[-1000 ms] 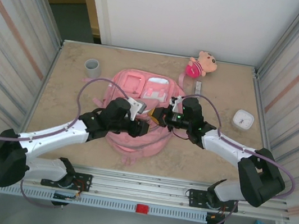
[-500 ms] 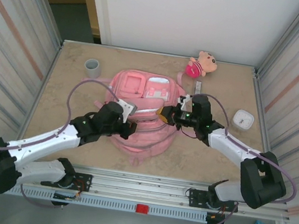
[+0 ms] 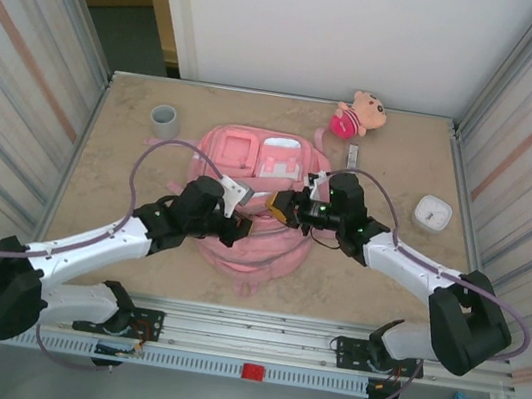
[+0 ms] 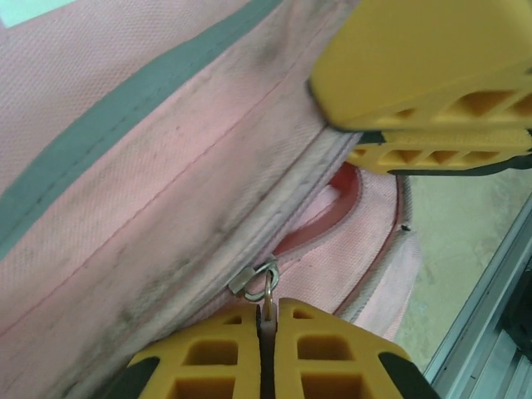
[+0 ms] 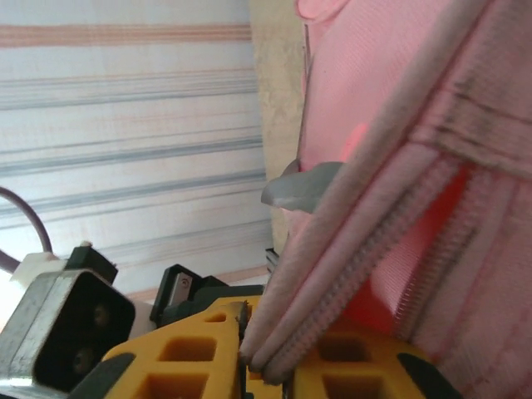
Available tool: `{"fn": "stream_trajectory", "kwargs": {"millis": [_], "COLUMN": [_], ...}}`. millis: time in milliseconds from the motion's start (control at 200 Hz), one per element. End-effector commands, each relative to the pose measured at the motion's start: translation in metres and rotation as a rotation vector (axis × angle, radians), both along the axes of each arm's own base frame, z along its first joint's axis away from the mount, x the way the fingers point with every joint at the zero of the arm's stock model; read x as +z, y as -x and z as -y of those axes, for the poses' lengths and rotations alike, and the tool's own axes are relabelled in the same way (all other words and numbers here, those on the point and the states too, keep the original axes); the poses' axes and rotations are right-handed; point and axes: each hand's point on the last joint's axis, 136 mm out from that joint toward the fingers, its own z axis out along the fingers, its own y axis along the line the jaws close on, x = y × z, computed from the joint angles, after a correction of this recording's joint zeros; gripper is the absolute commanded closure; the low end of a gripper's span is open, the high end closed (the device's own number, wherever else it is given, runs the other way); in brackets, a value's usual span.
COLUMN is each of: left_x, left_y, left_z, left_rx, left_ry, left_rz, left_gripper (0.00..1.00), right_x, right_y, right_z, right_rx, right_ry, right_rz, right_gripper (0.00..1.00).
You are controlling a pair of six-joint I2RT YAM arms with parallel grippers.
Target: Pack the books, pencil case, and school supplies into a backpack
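The pink backpack [image 3: 215, 151] lies flat in the middle of the table [image 3: 116, 186], its pale front pockets facing up, and both arms reach in over its near half from either side. Through the left wrist camera, the left gripper [image 4: 268, 316] has its yellow fingers pressed tight together, with the thin tab of a zip pull [image 4: 256, 280] caught between them; the pull's small metal ring sits just above the fingertips, against the grubby pink piping of the zip seam. Beside that seam the fabric gapes a little and a darker red lining shows through. At the upper right of the same view, the other arm's yellow fingers [image 4: 416, 58] grip the same seam further along. From the right wrist, the right gripper [image 5: 266, 345] is clamped on the backpack's corded zip edge, the pink piping running up out of the pinched fingers, and a grey tab [image 5: 301, 184] juts from the seam higher up. Beyond the backpack, a slim grey stick [image 3: 352, 157] lies on the table near a pink plush doll [image 3: 361, 113]. A grey cup [image 3: 164, 121] stands off to the far left, and a white box [image 3: 433, 214] sits well apart on the right.
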Motion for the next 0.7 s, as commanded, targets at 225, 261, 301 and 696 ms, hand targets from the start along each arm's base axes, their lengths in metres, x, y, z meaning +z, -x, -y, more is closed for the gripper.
{"fn": "stream_trajectory", "kwargs": {"millis": [225,261,301,696], "left_x": [0.002,-0.001,-0.002,0.027], "left_y": [-0.013,-0.014,-0.015,-0.004], "left_z": [-0.038,-0.043,-0.047,-0.015], "left_rx": [0.109,0.117,0.118,-0.157], "left_ry": [-0.063,-0.067,-0.065,0.036], "left_rz": [0.039,0.039,0.042,0.131], "left_gripper": [0.99,0.99,0.99,0.99], "right_x": [-0.003,-0.004,-0.003,0.05], "right_y": [-0.017,-0.018,-0.02,0.0], "right_z": [0.06,0.068,0.074,0.081], "right_rx": [-0.026,-0.027,-0.025,0.107], "right_ry": [0.098,0.11,0.123,0.519], "right_rz": [0.068,0.068,0.078,0.913], "right_gripper": [1.0,1.0,1.0,0.47]}}
